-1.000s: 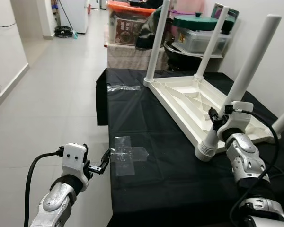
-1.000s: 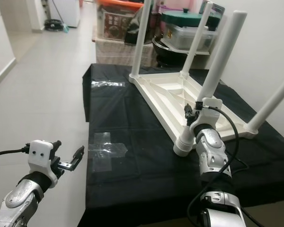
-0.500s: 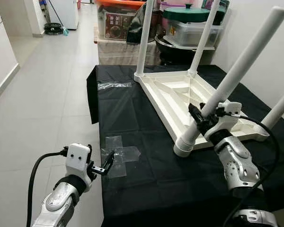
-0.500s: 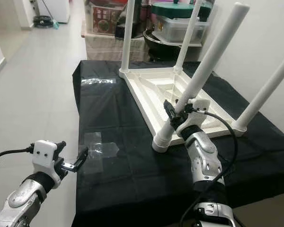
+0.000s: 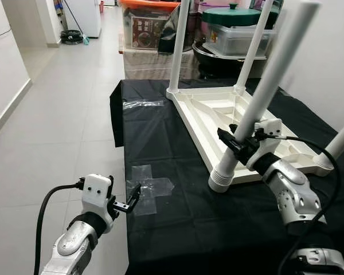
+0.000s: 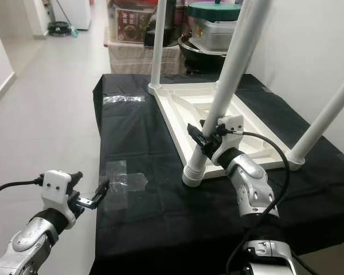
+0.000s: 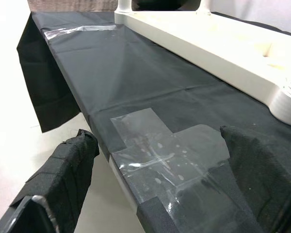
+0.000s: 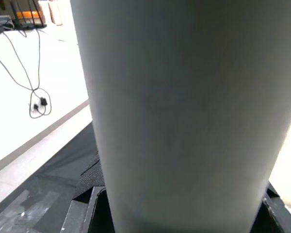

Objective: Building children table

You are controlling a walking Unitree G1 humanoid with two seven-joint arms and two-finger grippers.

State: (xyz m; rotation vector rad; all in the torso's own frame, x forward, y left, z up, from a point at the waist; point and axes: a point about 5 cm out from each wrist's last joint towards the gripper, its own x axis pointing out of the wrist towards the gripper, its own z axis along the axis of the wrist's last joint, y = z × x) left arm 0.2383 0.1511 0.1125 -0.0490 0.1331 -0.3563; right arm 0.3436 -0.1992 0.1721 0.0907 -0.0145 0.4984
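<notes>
A white children's table (image 5: pixel 218 109) lies upside down on a black-covered table (image 5: pixel 160 143), with three legs standing at its other corners. My right gripper (image 5: pixel 232 143) is shut on the fourth table leg (image 5: pixel 264 80), low on its shaft. That leg leans to the right, and its ribbed collar (image 5: pixel 221 179) sits at the near left corner of the frame. In the right wrist view the leg (image 8: pixel 184 107) sits between the black fingers (image 8: pixel 89 187). My left gripper (image 5: pixel 129 197) hangs open at the near left table edge, over a patch of clear tape (image 7: pixel 160 145).
Behind the table stand storage boxes (image 5: pixel 149 26) and a lidded pot on a bin (image 5: pixel 235 28). A second strip of clear tape (image 5: pixel 140 104) lies at the far left of the cloth. Open tiled floor (image 5: pixel 57 114) runs to the left; a wall (image 5: pixel 327 57) is close on the right.
The camera has shifted. My right wrist has turned so its fingers wrap the leg from the right, and the leg stands steeper. The left gripper stays open by the tape.
</notes>
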